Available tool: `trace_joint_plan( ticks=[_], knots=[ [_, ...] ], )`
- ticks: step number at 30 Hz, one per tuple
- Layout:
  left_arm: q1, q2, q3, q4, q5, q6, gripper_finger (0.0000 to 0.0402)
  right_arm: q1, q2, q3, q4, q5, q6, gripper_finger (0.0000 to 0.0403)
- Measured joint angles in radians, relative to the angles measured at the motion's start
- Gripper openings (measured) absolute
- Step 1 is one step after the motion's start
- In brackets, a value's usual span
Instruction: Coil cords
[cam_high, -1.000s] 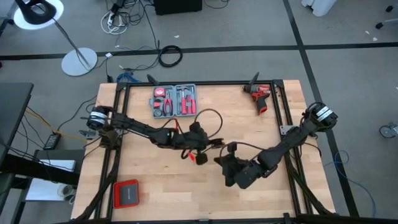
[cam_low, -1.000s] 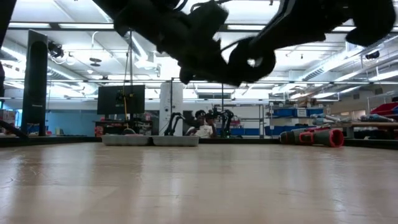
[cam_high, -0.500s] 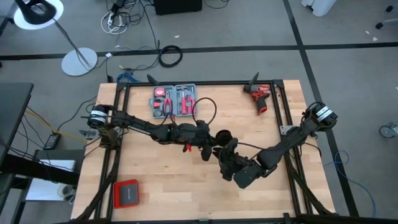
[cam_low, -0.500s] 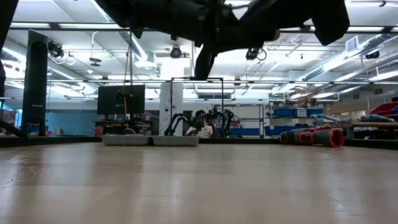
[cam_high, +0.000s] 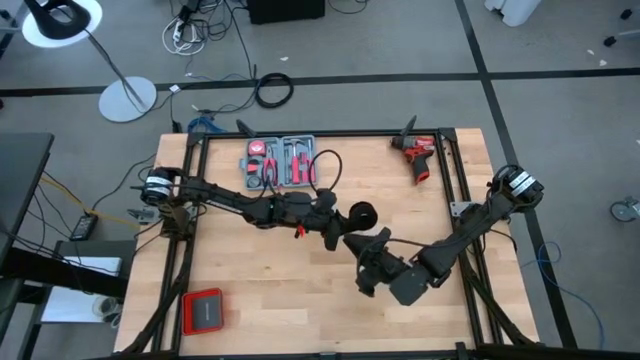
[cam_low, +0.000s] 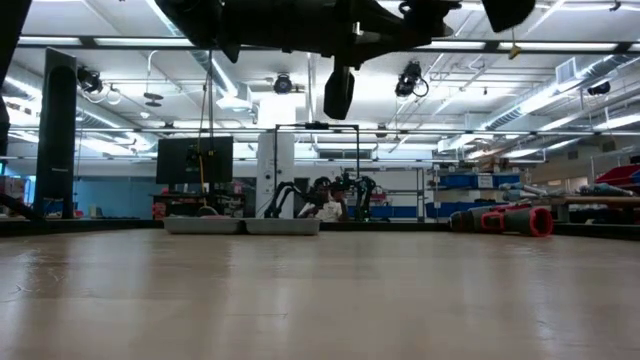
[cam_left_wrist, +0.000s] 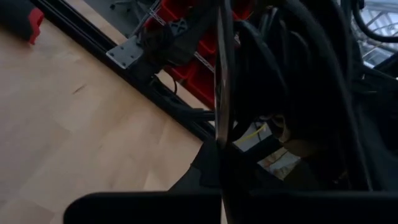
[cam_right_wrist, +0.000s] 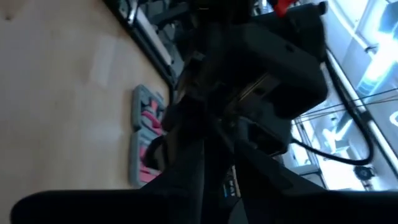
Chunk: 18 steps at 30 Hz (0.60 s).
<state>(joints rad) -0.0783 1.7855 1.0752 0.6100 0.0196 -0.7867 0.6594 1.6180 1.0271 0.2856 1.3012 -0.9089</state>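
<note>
While both grippers are meeting above the table's middle, the shut left gripper is pinching the cable; the right gripper's opening is staying hidden.

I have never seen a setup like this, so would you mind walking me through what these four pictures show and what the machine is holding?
It is a robot with two dark jointed arms mounted at a wooden table. One picture looks straight down from above, one looks level across the tabletop into the room behind, and two come from cameras on the arms' wrists.

From above, the left gripper and the right gripper meet over the middle of the table, raised above the wood. The left gripper is shut on a thin black cable, which is wound in a small coil. The right gripper looks partly open close by; whether it touches the cable is unclear.

On the table lie an open grey tool case, a red drill and a flat red case.
</note>
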Motion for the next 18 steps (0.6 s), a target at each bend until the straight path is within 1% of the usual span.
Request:
trace_joint_plan(
  ticks=[2,5,14,18],
  knots=[
    [0.0,0.0,0.0,0.01,0.0,-0.012,0.0,-0.003,0.0,0.0,0.032,0.003,-0.046,0.0087],
    [0.0,0.0,0.0,0.026,0.006,-0.021,0.0,-0.014,0.0,0.0,0.033,0.003,-0.091,0.0087],
    [0.0,0.0,0.0,0.028,0.012,-0.034,0.0,-0.045,0.0,0.0,0.035,-0.014,-0.172,0.0077],
    [0.0,0.0,0.0,0.027,0.012,-0.034,0.0,-0.048,0.0,0.0,0.035,-0.066,-0.181,0.0075]
  ],
)
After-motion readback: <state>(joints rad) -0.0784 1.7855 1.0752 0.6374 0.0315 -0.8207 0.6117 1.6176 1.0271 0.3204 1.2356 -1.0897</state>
